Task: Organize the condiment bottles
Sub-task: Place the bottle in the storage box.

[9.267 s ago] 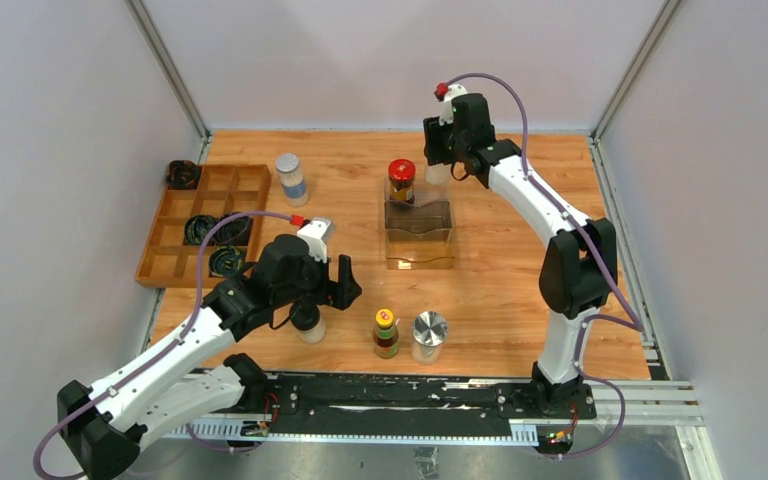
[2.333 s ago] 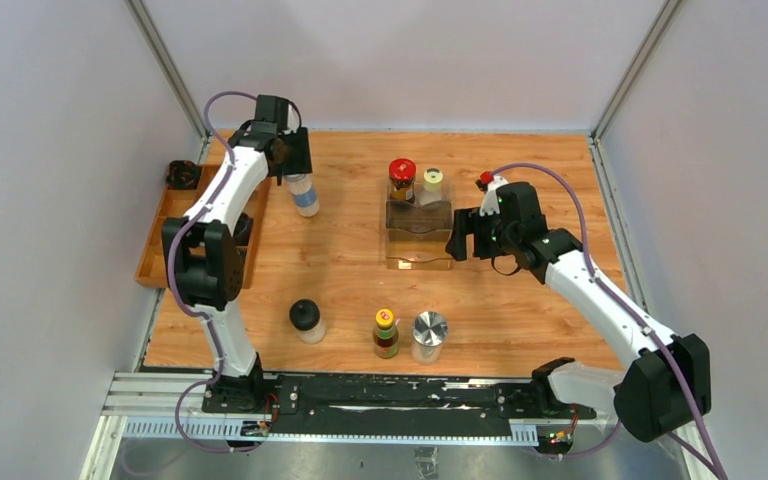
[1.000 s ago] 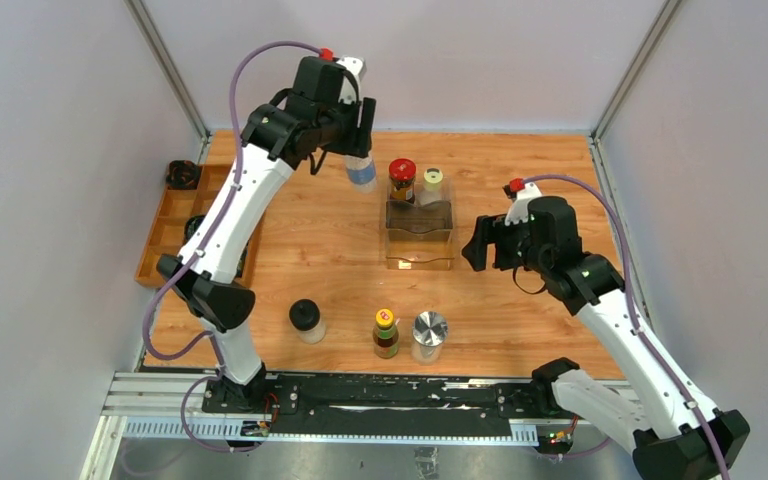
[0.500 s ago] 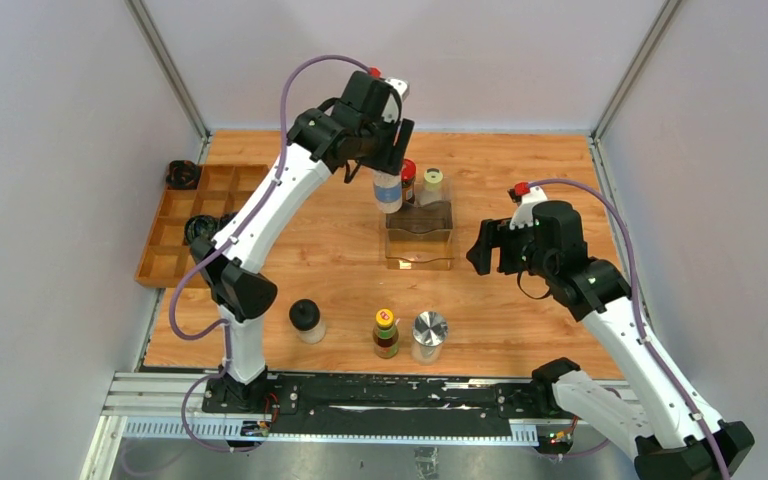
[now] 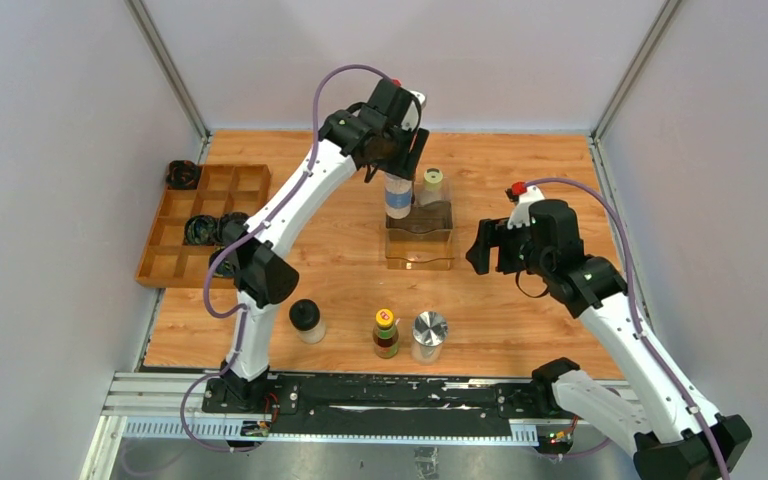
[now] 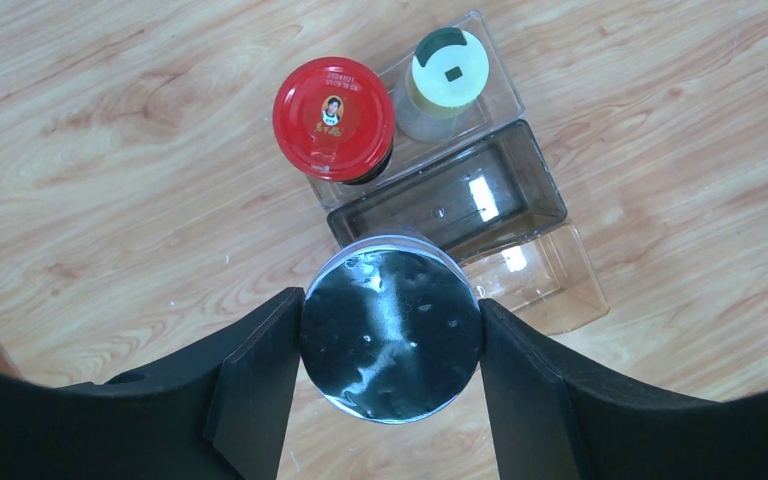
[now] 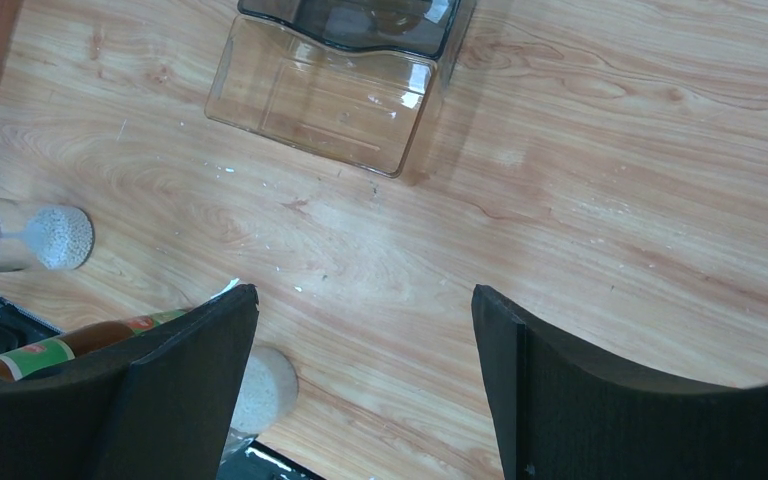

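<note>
While the left gripper [image 6: 392, 340] clamps the blue-labelled jar [image 5: 398, 198] by its sides above the clear rack [image 5: 421, 256], the right gripper [image 7: 360, 310] hangs wide open and empty right of that rack, whose rear tier holds the red-lidded dark jar [image 6: 333, 117] and yellow-capped shaker [image 6: 441, 70].

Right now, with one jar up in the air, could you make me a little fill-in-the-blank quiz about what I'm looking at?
1. The left arm's jaws grip the blue-labelled jar, while the right arm's jaws hold ___.
2. With the red-lidded jar and the yellow-capped shaker inside, the clear rack holds ___ bottles.
3. The sauce bottle between the black-capped jar and the silver-lidded jar has a ___ cap.
Missing words: nothing; two; yellow.
</note>
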Robot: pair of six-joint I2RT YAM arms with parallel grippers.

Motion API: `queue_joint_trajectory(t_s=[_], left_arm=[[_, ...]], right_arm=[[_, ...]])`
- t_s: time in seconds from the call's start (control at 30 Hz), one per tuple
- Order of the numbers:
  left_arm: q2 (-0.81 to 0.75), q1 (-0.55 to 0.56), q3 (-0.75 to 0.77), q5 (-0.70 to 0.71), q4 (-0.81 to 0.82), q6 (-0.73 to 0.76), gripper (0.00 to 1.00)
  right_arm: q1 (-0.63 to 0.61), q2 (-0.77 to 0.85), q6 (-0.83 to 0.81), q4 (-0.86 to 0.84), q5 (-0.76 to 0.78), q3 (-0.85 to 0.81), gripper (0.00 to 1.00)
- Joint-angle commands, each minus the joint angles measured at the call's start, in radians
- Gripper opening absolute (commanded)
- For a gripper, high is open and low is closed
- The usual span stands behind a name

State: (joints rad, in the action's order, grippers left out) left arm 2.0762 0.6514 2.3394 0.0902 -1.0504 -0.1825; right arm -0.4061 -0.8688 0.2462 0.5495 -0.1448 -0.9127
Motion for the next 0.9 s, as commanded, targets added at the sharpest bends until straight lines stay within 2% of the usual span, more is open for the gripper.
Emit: queue_joint_trajectory(t_s=[0.0, 0.13, 0.33, 0.5, 0.87], left_arm=[[0.012, 0.005, 0.068, -0.006, 0.026, 0.024, 0.65], [0.015, 0.007, 0.046, -0.012, 0.042, 0.028, 0.65], [-0.072, 0.011, -0.156, -0.019, 0.194, 0.019, 0.64], [-0.102, 0.013, -0.240, -0.026, 0.251, 0.018, 0.64], [-0.110, 0.013, -0.286, -0.032, 0.314, 0.021, 0.64]], right_arm=[[-0.008, -0.004, -0.011, 0.011, 0.020, 0.019, 0.84], [-0.008, -0.009, -0.017, 0.005, 0.022, 0.027, 0.84], [-0.008, -0.010, -0.016, -0.006, 0.017, 0.043, 0.84], [-0.007, -0.013, -0.016, -0.013, 0.015, 0.056, 0.84], [-0.008, -0.014, -0.016, -0.022, 0.011, 0.073, 0.84]])
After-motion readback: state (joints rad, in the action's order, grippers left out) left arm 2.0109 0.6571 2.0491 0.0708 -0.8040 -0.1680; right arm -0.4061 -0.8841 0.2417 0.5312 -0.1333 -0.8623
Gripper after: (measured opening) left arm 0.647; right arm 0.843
